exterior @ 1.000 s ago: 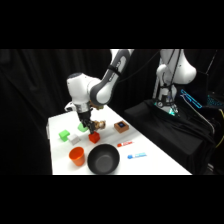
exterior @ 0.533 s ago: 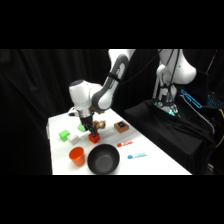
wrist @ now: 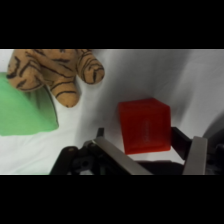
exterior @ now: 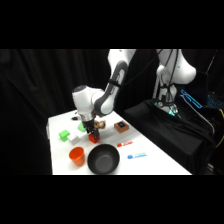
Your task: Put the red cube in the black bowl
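Jaws (wrist: 150,150) are sitting astride the red cube (wrist: 144,125) in my wrist view, one metal finger (wrist: 114,156) slanting in at its left and the other (wrist: 196,156) standing at its right; they are spread wider than the block, and the pads are not pressing on it. I am seeing the cube as a small solid block, bright red, with flat faces and crisp edges, its top face slightly lighter than the front one. It is resting on the white worktop (wrist: 140,75). A striped tiger plush (wrist: 60,70) is lying beyond it, and a green block (wrist: 25,107) is filling the left edge.

From the side camera, I am watching the jaws (exterior: 93,135) pointing down at the cube (exterior: 93,138), just behind the black bowl (exterior: 103,160), which is wide, round and faintly glossy inside. An orange-red cup (exterior: 77,155) is standing just left of the bowl, and a brown block with a dark top (exterior: 120,127) is lying off to the right.
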You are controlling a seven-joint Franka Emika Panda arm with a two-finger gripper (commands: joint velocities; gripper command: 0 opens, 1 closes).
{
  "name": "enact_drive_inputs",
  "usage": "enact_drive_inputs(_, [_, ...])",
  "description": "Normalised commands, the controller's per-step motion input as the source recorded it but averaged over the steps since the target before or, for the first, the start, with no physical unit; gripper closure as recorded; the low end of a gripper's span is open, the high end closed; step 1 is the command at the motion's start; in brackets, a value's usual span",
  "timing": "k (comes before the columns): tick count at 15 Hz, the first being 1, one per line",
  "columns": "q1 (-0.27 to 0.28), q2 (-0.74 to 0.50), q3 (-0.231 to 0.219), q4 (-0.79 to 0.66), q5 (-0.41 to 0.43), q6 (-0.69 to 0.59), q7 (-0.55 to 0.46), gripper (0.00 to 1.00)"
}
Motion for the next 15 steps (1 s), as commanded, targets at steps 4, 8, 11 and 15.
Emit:
enact_drive_inputs(4, [-0.154,0.0,0.132,-0.09,-0.075,0.23,-0.2,0.0])
enact_drive_inputs(8, [-0.142,-0.03,0.124,-0.1,-0.069,0.21,-0.19,0.34])
enact_drive_inputs(11, [-0.124,-0.07,0.106,-0.1,-0.076,0.19,-0.18,0.62])
enact_drive_inputs(15, [-0.082,-0.14,0.057,-0.11,-0.096,0.08,-0.1,0.72])
